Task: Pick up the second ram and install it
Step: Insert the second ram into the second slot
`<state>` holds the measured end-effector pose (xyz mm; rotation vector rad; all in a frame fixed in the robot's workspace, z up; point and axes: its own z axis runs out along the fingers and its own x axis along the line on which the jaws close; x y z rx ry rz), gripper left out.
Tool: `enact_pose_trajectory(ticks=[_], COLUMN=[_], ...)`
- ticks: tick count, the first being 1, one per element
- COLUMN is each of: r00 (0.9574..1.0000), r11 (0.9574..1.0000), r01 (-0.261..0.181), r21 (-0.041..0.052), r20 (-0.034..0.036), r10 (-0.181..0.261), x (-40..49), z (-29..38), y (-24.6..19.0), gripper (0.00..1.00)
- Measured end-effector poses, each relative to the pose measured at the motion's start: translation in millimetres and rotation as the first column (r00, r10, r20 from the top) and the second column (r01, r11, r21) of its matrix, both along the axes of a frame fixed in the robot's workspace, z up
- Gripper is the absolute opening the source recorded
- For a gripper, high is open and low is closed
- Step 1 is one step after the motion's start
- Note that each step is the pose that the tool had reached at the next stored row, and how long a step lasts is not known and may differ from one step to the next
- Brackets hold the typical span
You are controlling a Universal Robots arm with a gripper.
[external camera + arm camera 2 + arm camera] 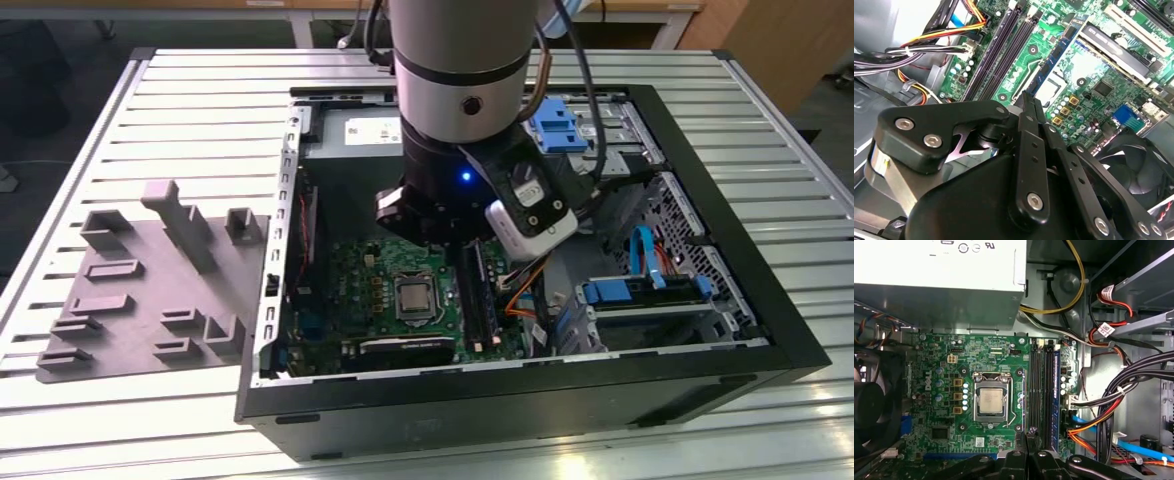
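Tool (1032, 101) is sitting clenched, fingers (1026, 150) drawn together to a narrow tip. I am not able to tell whether a thin board is pinched between them. It is hanging low inside the case (534, 405), tip by one end of the slots (1040, 390) on the motherboard (944, 405).

Ram: I am not placing it with certainty. A blue strip (1056, 390) is standing just beside the black slots and may be a seated stick; which stick, I cannot say. The fixture (147, 290) on the counter (174, 100) is reading plain grey to me, so I am judging the work to be at the seating stage.

For a clean seat I am aiming for:
- the tool square over a single slot
- pressing straight down, no sideways lean, load spread evenly along the slot
- the latches (1037, 343) free to swing
- the tool staying off the cables (1114, 405), which are running near the slot row on the side away from the processor
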<state>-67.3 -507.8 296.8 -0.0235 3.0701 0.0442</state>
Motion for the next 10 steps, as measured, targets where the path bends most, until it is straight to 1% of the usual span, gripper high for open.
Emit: enact_pose_trajectory(ticks=[10], r00=[1.0], r11=[1.0], r01=[0.006], r21=[0.0], r20=[0.0], r10=[-0.006], x=[3.8], z=[-2.4], y=[0.8], gripper=[0.12])
